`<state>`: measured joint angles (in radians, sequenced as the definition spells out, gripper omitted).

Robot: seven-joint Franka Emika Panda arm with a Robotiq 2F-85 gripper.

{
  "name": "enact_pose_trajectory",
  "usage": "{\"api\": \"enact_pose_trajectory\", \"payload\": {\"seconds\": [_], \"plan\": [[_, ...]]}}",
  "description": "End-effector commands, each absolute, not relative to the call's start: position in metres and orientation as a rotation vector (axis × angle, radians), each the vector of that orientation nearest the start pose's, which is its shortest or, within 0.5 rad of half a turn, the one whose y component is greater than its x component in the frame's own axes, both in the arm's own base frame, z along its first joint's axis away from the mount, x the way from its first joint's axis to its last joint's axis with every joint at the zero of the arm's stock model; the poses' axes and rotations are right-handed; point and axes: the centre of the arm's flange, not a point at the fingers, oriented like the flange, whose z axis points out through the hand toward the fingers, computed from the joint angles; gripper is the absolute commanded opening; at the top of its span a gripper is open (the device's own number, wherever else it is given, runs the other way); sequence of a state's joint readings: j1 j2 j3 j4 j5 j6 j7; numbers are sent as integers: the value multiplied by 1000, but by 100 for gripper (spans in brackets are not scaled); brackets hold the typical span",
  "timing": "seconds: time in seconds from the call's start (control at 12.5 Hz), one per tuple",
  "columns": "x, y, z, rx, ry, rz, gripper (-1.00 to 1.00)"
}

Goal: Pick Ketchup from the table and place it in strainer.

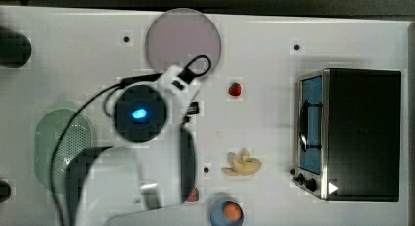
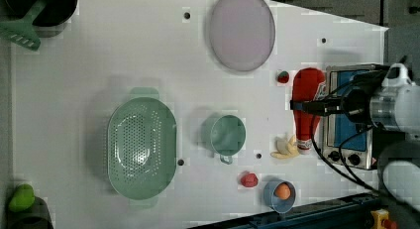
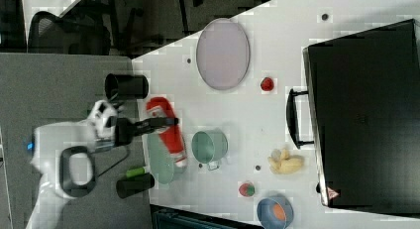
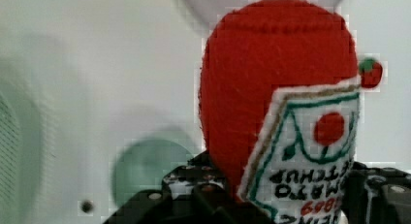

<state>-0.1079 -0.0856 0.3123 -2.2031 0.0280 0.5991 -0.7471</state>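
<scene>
Gripping Ketchup [image 2: 307,102] in our claw [image 2: 304,106], clamped mid-body: red felt bottle, white cap, stitched label. We count one strainer [image 2: 142,147], two strawberries.

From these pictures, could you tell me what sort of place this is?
Probably a robot lab's play-kitchen tabletop: a white table with bolt holes, a toy oven, and a felt Ketchup held in the hand.

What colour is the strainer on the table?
Pale green, with a perforated, dotted bottom; the strainer shows best in the left view.
</scene>
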Motion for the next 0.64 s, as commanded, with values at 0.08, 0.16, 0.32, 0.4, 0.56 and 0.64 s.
{"api": "enact_pose_trajectory", "payload": {"seconds": [0.08, 0.16, 0.32, 0.4, 0.56, 0.64], "plan": [[481, 197, 410, -3144, -41, 5, 25], [472, 219, 408, -3147, 2, 8, 25], [455, 258, 404, -3146, 106, 14, 25], [445, 277, 400, -3142, 146, 24, 25], [429, 312, 387, -3120, 193, 32, 25], [425, 328, 380, -3092, 221, 24, 25]]}}
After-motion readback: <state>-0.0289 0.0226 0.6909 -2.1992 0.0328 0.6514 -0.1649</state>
